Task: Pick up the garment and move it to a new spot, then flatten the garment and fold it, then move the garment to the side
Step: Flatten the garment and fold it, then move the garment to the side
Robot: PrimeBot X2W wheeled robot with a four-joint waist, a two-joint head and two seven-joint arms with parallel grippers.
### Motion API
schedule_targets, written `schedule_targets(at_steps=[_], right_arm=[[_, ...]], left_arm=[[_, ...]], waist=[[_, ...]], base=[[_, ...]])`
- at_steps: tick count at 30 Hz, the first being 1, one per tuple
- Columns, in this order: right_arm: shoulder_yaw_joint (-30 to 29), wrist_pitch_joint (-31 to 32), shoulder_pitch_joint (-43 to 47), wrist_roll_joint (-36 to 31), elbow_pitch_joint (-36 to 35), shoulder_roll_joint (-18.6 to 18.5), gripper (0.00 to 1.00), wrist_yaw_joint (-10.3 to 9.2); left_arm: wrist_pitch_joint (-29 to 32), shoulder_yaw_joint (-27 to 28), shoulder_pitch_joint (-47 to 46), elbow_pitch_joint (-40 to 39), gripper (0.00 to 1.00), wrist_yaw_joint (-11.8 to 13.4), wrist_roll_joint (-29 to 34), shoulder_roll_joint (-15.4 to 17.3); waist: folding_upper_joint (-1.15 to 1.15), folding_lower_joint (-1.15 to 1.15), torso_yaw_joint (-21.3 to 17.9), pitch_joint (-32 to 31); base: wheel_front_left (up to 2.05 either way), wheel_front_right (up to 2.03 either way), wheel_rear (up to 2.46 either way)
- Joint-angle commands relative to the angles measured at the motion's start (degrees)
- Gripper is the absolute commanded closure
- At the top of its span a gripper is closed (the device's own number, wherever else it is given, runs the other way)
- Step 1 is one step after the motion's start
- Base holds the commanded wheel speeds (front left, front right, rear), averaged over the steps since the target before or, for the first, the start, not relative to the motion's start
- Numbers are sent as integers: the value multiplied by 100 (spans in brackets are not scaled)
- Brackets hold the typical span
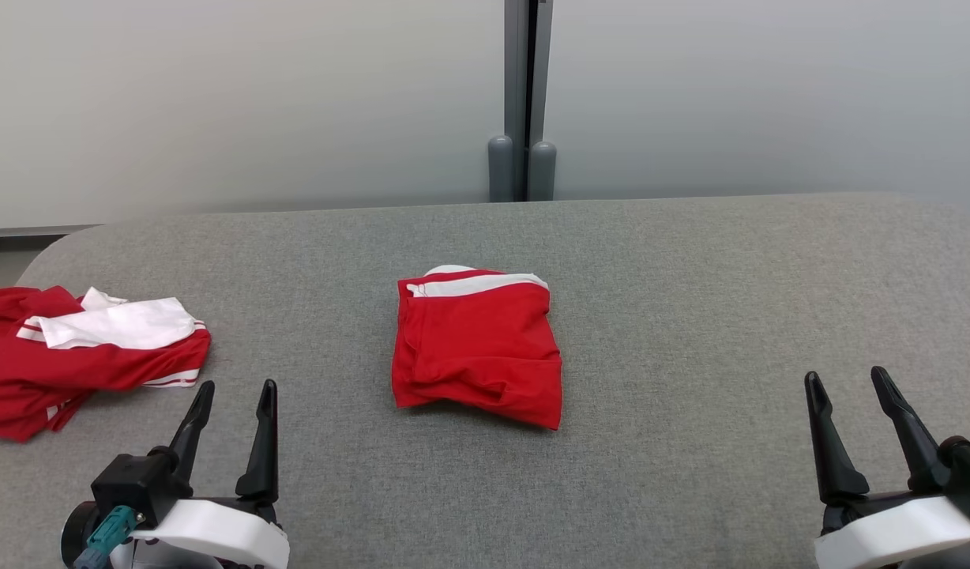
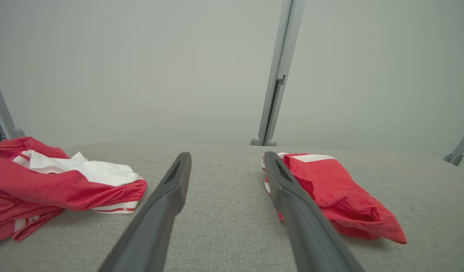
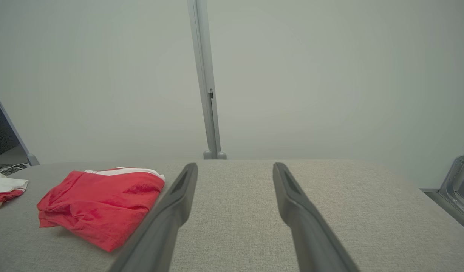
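The head camera looked down over the grey table (image 1: pixel 690 316); both wrist cameras sat low near its surface, facing the back wall (image 2: pixel 141 75); all three shared the folded red garment (image 1: pixel 477 348)

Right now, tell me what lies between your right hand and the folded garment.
Bare grey table, from right hand to folded garment, in the head view.

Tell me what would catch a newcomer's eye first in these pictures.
The bright folded red garment with a white band stands out, lying in the middle of the grey table. A looser red and white heap lies at the table's left edge. Nearest the camera, the left pincer and the right pincer sit at the bottom corners, both open and empty.
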Motion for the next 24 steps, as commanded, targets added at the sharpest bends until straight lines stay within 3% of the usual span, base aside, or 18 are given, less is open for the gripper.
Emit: schedule_targets(at_steps=[1,15,24], right_arm=[[-30,5,54,35,-20,-32,0,-2],[-98,37,-22,-17,-18,-22,0,-2],[-204,151,-374,-76,120,-64,0,-2]], left_arm=[[11,5,38,-34,0,22,11,45],[-21,-72,-120,-160,0,93,14,62],[-126,-231,-668,-291,0,-8,-19,-75]], waist=[[0,0,-5,5],[0,0,89,98],[0,0,674,715]], base=[[0,0,0],[0,0,0],[0,0,0]])
